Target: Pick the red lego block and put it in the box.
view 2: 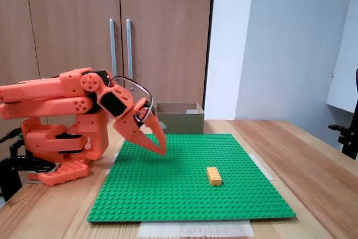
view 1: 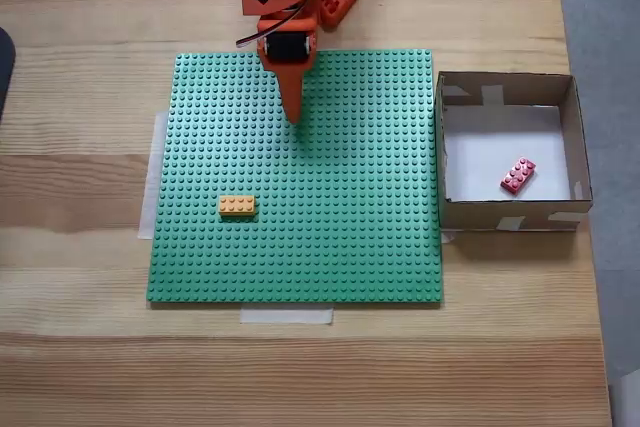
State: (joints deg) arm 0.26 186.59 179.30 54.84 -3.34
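Both fixed views evenly and brightly lit, diffuse light from above. Shadows soft and short: a faint one beneath the gripper [view 1: 294, 117] on the green baseplate [view 1: 330, 247], another inside the box [view 1: 572, 137] walls. Focus acceptable throughout (mild softness overall); no glare, no marked edge distortion

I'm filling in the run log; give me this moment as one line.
red lego block: inside box, on its floor | gripper: shut, empty, above green baseplate | orange-yellow brick: on baseplate, untouched
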